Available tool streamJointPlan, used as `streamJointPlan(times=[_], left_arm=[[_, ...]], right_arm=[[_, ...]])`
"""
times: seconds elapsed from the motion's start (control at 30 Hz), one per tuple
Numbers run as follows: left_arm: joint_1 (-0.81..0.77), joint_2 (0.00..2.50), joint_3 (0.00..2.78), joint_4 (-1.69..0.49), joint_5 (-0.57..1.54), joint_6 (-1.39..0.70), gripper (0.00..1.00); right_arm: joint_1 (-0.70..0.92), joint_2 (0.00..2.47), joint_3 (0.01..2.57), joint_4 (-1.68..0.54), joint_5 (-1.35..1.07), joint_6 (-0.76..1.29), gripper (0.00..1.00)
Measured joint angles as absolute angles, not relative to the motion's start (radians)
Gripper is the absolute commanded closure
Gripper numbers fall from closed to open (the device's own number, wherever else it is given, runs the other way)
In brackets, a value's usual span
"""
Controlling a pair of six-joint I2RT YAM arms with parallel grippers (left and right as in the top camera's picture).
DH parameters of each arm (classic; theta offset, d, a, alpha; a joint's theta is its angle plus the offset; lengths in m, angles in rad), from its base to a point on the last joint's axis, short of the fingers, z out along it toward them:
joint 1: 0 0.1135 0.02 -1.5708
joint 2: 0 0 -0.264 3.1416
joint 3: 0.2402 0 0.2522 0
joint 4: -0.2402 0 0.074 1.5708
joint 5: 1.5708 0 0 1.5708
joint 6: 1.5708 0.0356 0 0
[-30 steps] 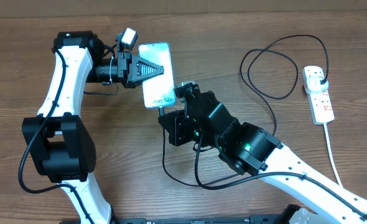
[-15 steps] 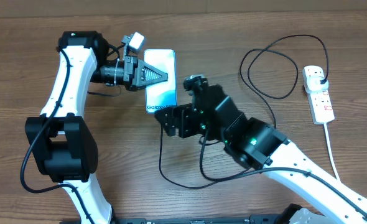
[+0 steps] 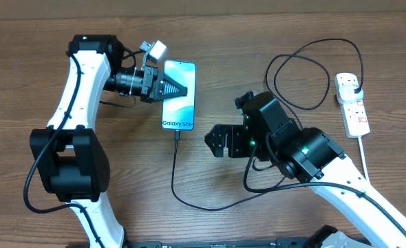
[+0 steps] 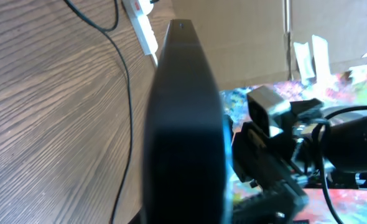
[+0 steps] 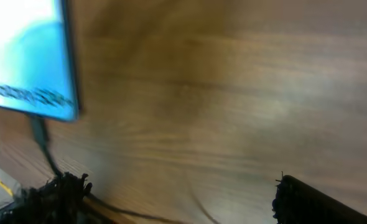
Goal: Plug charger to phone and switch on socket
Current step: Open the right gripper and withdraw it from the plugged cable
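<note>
Firmly, left end effector [image 3: 179, 88] clamps the phone [image 3: 179, 111]; right end effector [image 3: 214, 141] gapes.

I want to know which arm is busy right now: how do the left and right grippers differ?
The left gripper is shut on the phone, clamping one long edge; the right gripper is open and holds nothing. The left gripper touches the phone; the right gripper hangs apart from it. Both are black and two-fingered.
</note>
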State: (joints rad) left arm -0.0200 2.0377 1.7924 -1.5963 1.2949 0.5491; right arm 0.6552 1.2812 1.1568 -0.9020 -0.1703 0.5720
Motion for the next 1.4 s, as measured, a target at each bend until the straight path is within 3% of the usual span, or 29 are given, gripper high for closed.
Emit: streamJointPlan(times=[0.17, 0.83, 1.4], left_arm=[[-0.025, 2.038, 1.792, -1.596, 1.232, 0.536, 0.96], [-0.163, 2.038, 1.792, -1.574, 1.110, 0.523, 0.96], [-0.173, 2.038, 1.792, -1.540, 1.047, 0.519, 0.96]], right_arm=[[0.655, 1.281, 1.157, -1.012, -0.090, 0.573, 0.00], [0.652, 1.314, 1.157, -1.040, -0.015, 0.576, 0.00], [0.529, 1.333, 1.157, -1.034, -0.011, 0.575, 0.00]])
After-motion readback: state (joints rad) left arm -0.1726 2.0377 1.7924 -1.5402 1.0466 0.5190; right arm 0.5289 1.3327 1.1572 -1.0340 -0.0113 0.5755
